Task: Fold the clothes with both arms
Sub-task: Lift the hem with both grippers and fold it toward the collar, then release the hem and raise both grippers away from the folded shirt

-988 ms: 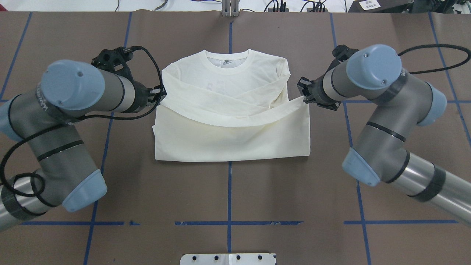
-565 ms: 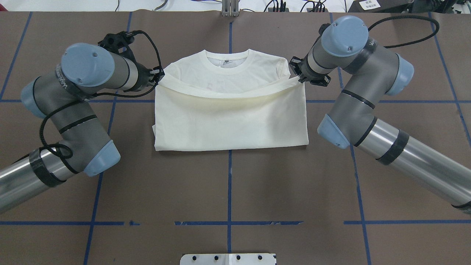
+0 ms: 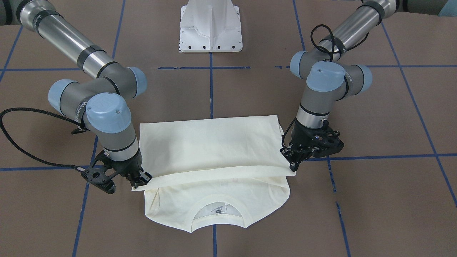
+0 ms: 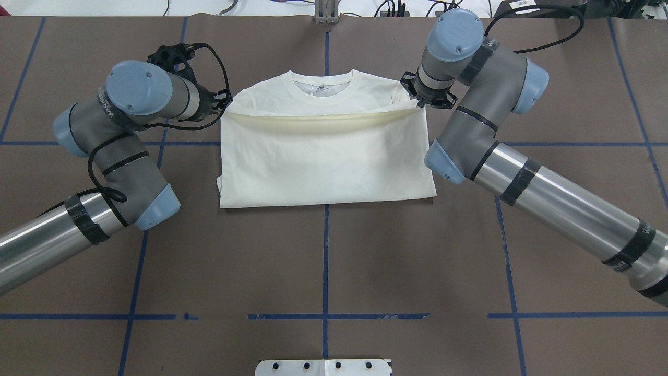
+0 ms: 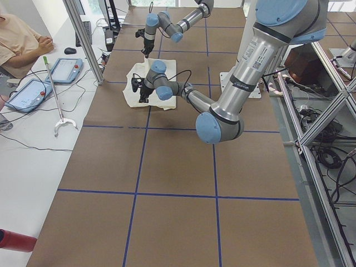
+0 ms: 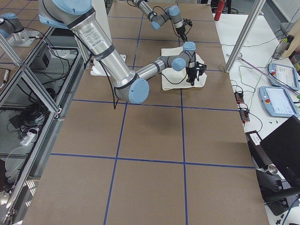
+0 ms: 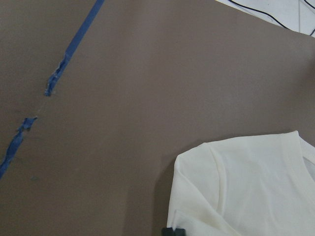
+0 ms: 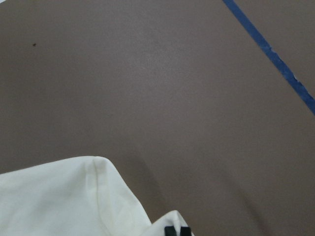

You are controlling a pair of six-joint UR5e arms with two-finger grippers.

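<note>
Left pincer [image 4: 225, 102] clamped on one corner of the folded-over hem of the shirt [image 4: 323, 156], right pincer [image 4: 417, 101] clamped on the other corner. Hem edge strung between them, slack in the middle, held just short of the collar [image 4: 323, 101]. Lower half of the shirt doubled over the upper half, plain cream side up, near fold flat on the brown table [image 4: 323, 261] across a blue tape line [image 4: 325, 250]. Shoulders and collar uncovered at the far side.

Seen from the front-facing camera: left pincer [image 3: 293, 160] and right pincer [image 3: 139, 181] from the side, fingers pinched shut on cloth, hem corners raised off the layer beneath, a small label [image 3: 217, 210] inside the neck, a white base plate [image 3: 210, 28] behind.

Wrist cameras – only a black fingertip [image 7: 173, 231] at the bottom edge, a shirt shoulder and bare table.

Left-end camera: a seated person [image 5: 16, 39] beside two tablets [image 5: 30, 92].
</note>
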